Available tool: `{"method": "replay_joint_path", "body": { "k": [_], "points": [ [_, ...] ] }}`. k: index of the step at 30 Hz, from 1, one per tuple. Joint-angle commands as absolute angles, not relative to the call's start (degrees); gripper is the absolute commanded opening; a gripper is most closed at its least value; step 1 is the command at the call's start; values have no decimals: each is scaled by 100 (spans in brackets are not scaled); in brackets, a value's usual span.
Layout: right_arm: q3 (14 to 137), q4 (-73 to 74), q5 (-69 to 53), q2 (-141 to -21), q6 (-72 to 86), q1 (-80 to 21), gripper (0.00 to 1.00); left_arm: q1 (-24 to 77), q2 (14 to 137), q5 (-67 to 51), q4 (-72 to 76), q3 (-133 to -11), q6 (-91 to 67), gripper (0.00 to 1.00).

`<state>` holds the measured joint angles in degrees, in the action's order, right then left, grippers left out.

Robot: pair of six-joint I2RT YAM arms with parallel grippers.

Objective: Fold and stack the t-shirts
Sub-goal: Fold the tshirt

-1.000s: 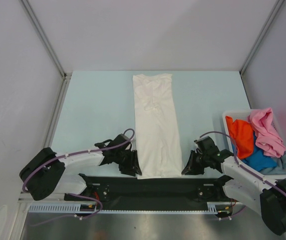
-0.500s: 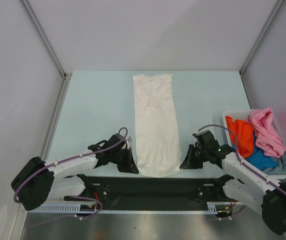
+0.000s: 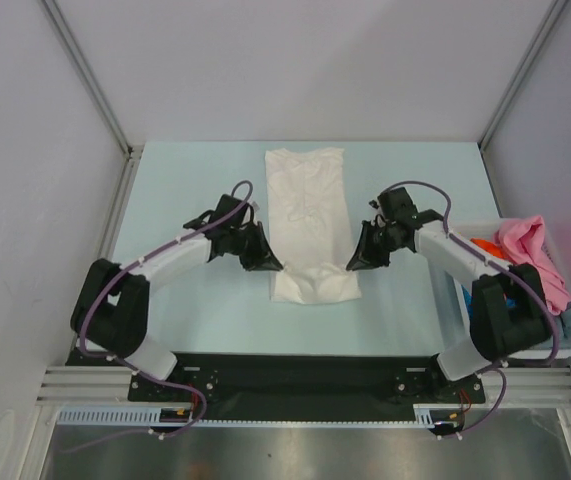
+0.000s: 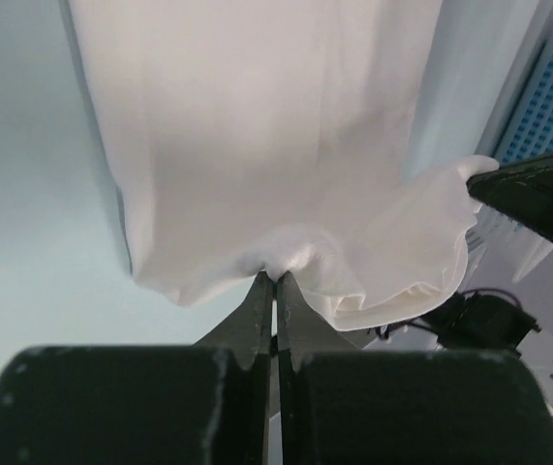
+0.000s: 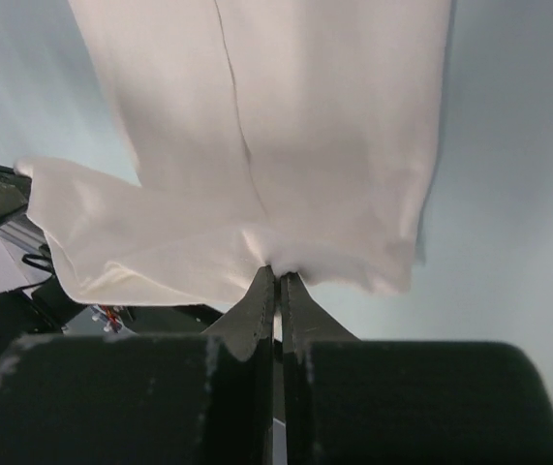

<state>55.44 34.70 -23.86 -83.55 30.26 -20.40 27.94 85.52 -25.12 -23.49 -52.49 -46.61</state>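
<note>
Ideally, the left gripper (image 3: 269,264) and right gripper (image 3: 354,264), each clenched on a near-hem corner of the long plain white cloth t-shirt (image 3: 310,205) lying mid-way across the pale blue worktop (image 3: 185,200), carry that hem level and taut toward the far edge.

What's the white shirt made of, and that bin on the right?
White t-shirt: soft matte cloth, probably cotton knit; it drapes, creases and puckers. Bin: pale rigid plastic, it seems; smooth moulded rim, lattice-holed wall.
</note>
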Motion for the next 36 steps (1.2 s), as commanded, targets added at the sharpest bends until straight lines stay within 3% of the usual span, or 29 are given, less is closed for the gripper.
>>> {"method": "replay_joint_path", "body": {
  "k": [1,15,36],
  "points": [
    [6447,3594,-2505,-8963,2567,-1855,0,2506,9086,-2663,-2487,-6072,-4123,0],
    [8885,4192,-2654,-11389,2162,-1389,0,1872,10915,-2874,-2883,-8049,-3665,0],
    [10406,4605,-2874,-12533,2109,-1195,0,1529,12041,-3085,-3023,-9167,-3639,0]
  ]
}}
